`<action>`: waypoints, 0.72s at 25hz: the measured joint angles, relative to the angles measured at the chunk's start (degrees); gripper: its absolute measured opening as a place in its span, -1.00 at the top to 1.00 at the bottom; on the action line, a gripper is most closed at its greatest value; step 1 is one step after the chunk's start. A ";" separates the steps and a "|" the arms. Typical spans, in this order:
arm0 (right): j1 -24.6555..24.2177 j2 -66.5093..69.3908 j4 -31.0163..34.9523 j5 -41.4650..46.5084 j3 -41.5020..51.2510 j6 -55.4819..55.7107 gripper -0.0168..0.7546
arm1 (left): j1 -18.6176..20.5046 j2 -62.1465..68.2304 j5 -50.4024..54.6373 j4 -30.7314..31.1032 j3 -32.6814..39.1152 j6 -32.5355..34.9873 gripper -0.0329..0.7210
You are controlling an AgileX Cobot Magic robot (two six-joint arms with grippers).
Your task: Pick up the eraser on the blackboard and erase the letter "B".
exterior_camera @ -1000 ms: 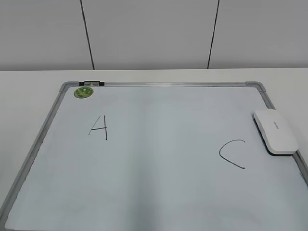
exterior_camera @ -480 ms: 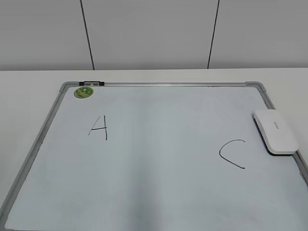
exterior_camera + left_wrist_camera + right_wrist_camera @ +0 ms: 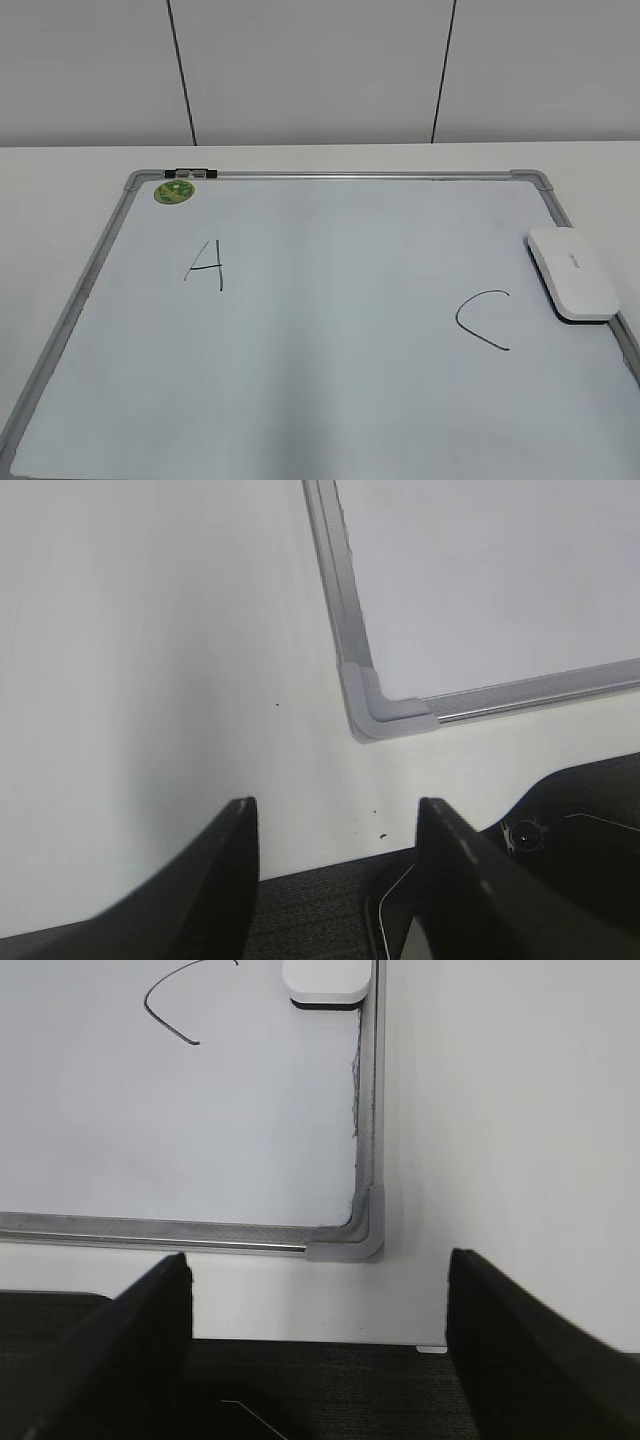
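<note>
The blackboard [image 3: 330,330] is a white board with a grey frame lying flat on the table. The white eraser [image 3: 572,272] lies on its right edge; its near end shows at the top of the right wrist view [image 3: 328,980]. A thin "A" [image 3: 206,266] and a curved "C" [image 3: 483,318] are on the board, and the "C" also shows in the right wrist view [image 3: 170,1005]. No letter "B" is visible. My left gripper [image 3: 335,825] is open and empty over the table's near edge, by the board's corner [image 3: 380,712]. My right gripper [image 3: 318,1280] is open and empty near the board's other near corner [image 3: 358,1235]. Neither gripper shows in the exterior view.
A round green magnet [image 3: 174,189] sits at the board's far left corner beside a small clip [image 3: 193,174]. The white table [image 3: 60,190] surrounds the board. A grey panelled wall [image 3: 320,70] stands behind. Dark floor and robot base [image 3: 560,820] lie past the table's near edge.
</note>
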 joint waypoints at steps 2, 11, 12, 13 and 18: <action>0.00 0.00 -0.07 0.00 0.00 0.09 -0.56 | 0.00 0.00 0.03 0.00 0.00 0.00 -0.07; 0.00 0.00 -0.07 0.00 0.00 0.09 -0.56 | 0.00 0.00 0.12 0.00 0.00 0.00 -0.07; 0.00 0.00 -0.07 0.00 0.00 0.09 -0.56 | 0.00 0.00 0.12 0.00 0.00 0.00 -0.07; 0.00 0.00 -0.07 0.00 0.00 0.09 -0.56 | 0.00 0.00 0.12 0.00 0.00 0.00 -0.07; -0.12 -1.59 -0.07 0.00 0.00 0.09 -0.56 | 0.00 -2.31 0.12 0.00 0.00 0.00 -0.07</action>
